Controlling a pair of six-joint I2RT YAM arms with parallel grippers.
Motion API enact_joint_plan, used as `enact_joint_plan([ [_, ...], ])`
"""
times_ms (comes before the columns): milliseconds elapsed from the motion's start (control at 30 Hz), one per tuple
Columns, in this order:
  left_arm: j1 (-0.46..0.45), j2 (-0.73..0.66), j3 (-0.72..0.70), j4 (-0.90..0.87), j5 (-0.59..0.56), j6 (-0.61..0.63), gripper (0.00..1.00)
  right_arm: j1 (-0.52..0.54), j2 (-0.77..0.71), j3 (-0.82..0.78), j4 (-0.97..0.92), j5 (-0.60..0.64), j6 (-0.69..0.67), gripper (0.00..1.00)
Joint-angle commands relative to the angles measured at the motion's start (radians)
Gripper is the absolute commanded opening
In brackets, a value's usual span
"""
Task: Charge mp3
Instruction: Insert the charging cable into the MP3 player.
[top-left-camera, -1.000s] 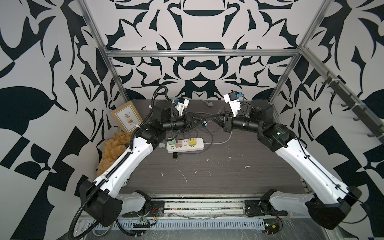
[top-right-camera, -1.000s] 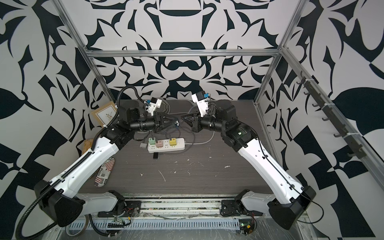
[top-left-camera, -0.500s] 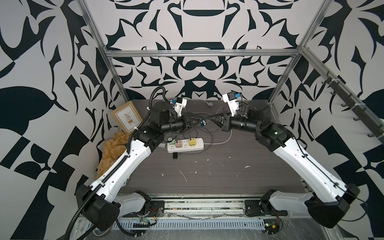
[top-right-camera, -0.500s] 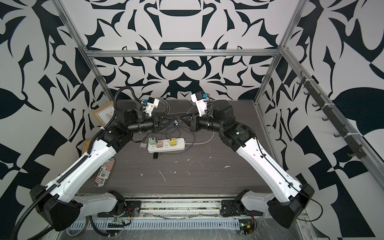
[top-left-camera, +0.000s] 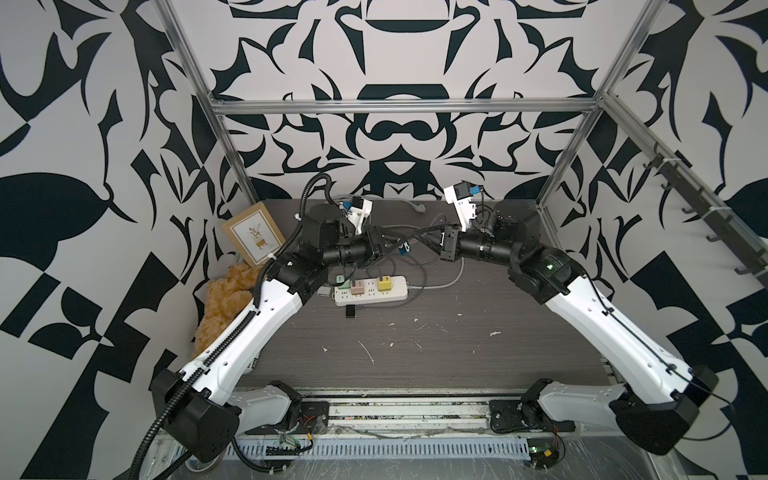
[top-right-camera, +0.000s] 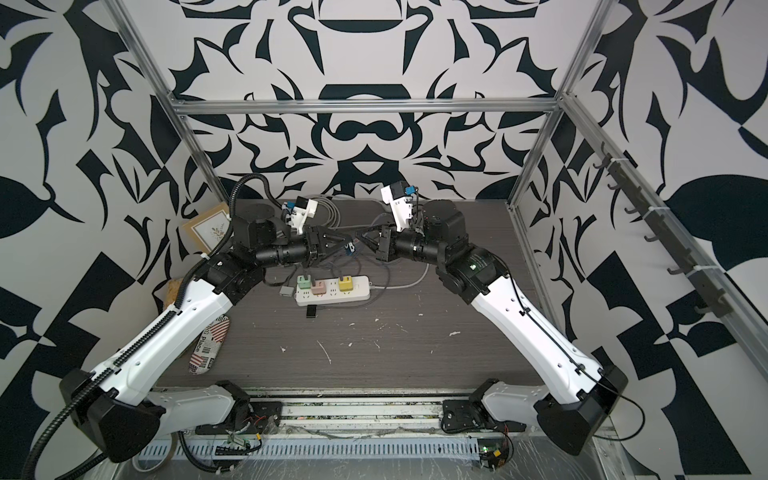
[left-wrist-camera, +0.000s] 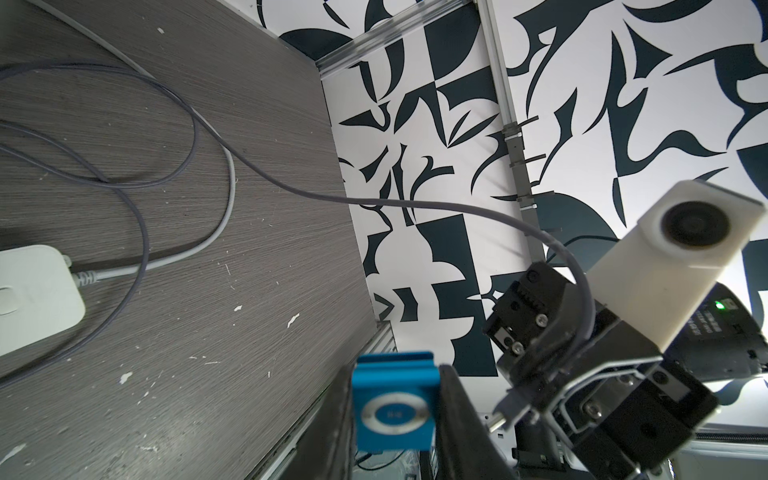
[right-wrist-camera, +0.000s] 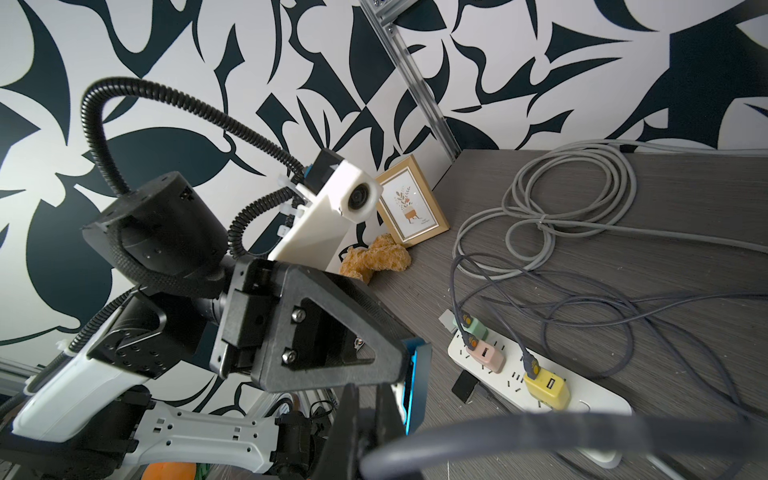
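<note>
Mp3 (left-wrist-camera: 392, 409) - up off the tabletop (left-wrist-camera: 166, 291), pinched by its sides in the left claw (top-left-camera: 402, 244), which is part-closed around it. Just beside it, the right claw (left-wrist-camera: 515, 399) is clamped tight on the cable (left-wrist-camera: 415, 203) end. Best to square the plug to the port first - then ease in, no forcing.

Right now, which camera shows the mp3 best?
The left wrist view: the mp3 faces it, control ring plain. The right wrist view shows only its blue edge; both top views show a blue speck.
</note>
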Motion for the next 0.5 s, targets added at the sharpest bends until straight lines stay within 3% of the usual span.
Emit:
enact_joint_plan([
  [0, -0.003, -0.019, -0.008, 0.015, -0.004, 0.008, 0.00, 0.007, 0.003, 0.021, 0.048, -0.004, 0.003, 0.00],
  [467, -0.002, -0.010, 0.000, 0.021, -0.003, 0.008, 0.00, 0.006, 0.013, 0.001, 0.015, 0.002, -0.019, 0.00],
])
